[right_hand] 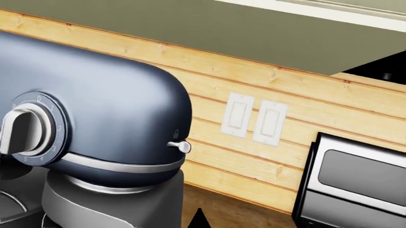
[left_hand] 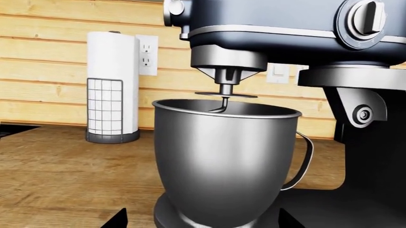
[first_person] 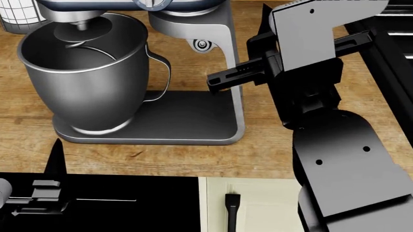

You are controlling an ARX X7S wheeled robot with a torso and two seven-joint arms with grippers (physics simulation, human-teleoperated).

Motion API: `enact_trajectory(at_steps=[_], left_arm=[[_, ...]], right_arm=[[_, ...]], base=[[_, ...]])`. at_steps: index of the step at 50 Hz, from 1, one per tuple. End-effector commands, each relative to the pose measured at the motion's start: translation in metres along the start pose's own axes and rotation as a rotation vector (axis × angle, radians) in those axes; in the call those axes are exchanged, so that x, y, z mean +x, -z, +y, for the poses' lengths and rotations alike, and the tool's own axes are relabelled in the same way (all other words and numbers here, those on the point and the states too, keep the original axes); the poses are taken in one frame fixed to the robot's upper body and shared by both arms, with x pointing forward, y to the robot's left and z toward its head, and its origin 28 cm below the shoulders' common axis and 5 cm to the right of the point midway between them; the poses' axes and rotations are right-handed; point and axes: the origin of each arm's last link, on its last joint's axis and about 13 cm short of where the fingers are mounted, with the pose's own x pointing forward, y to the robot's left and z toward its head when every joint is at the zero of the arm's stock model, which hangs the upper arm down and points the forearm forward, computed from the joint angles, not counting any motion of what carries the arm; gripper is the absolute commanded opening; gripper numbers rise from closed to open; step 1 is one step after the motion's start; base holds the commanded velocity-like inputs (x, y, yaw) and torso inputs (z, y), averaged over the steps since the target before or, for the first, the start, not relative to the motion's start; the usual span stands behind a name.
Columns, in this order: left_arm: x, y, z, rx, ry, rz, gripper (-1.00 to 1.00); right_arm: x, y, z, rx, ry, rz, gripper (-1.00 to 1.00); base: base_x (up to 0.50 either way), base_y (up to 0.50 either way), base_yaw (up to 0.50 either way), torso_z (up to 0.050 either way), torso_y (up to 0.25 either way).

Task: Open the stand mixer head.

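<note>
The stand mixer head (left_hand: 285,19) is dark navy with a silver trim band and a round knob (left_hand: 364,16). It sits down level over the steel bowl (left_hand: 222,152), with the beater inside the bowl. The head also shows in the right wrist view (right_hand: 114,109) and at the top edge of the head view (first_person: 193,5). My left gripper (left_hand: 203,221) is open and empty, low in front of the bowl near the counter's front edge (first_person: 55,157). My right gripper (right_hand: 199,219) shows a single closed tip and holds nothing. It is raised just right of the head's rear end and the column (first_person: 266,21).
A paper towel holder (left_hand: 113,85) and a wall outlet (left_hand: 147,54) stand behind the bowl to the left. Light switches (right_hand: 254,118) are on the wood-plank wall. A steel appliance (right_hand: 355,180) stands right of the mixer. The flat mixer base (first_person: 187,121) rests on the wooden counter.
</note>
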Motion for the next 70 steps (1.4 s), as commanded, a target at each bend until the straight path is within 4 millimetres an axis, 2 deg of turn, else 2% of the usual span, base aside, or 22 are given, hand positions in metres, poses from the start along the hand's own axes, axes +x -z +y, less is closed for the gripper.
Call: enact_trajectory(at_steps=[1,8,19,28,41,54,70], left_arm=[[0.003,0.008,0.0,-0.004,0.002,0.017,1.0],[0.006,0.011,-0.001,-0.003,0.004,0.027,1.0],[0.006,0.011,0.002,-0.005,-0.008,0.026,1.0],[0.007,0.012,0.004,-0.005,-0.017,0.032,1.0],[0.012,0.014,0.003,-0.002,-0.02,0.042,1.0],[0.018,0.021,0.005,-0.011,-0.029,0.059,1.0],[0.021,0.023,0.004,-0.009,-0.027,0.066,1.0]], right_arm=[[0.016,-0.004,-0.002,-0.038,0.002,-0.01,-1.0],[0.023,-0.009,-0.005,-0.052,0.011,-0.019,-1.0],[0.021,-0.025,-0.001,-0.062,0.0,-0.027,-1.0],[0.024,-0.018,0.006,-0.051,-0.015,-0.013,-1.0],[0.039,-0.003,0.003,-0.061,-0.015,0.016,-1.0],[0.047,-0.008,-0.001,-0.115,-0.103,0.019,-1.0],[0.059,-0.007,-0.008,-0.139,-0.103,0.019,-1.0]], base=[[0.0,0.0,0.0,0.0,0.0],[0.0,0.0,0.0,0.0,0.0],[0.0,0.0,0.0,0.0,0.0],[0.0,0.0,0.0,0.0,0.0],[0.0,0.0,0.0,0.0,0.0],[0.0,0.0,0.0,0.0,0.0],[0.0,0.0,0.0,0.0,0.0]])
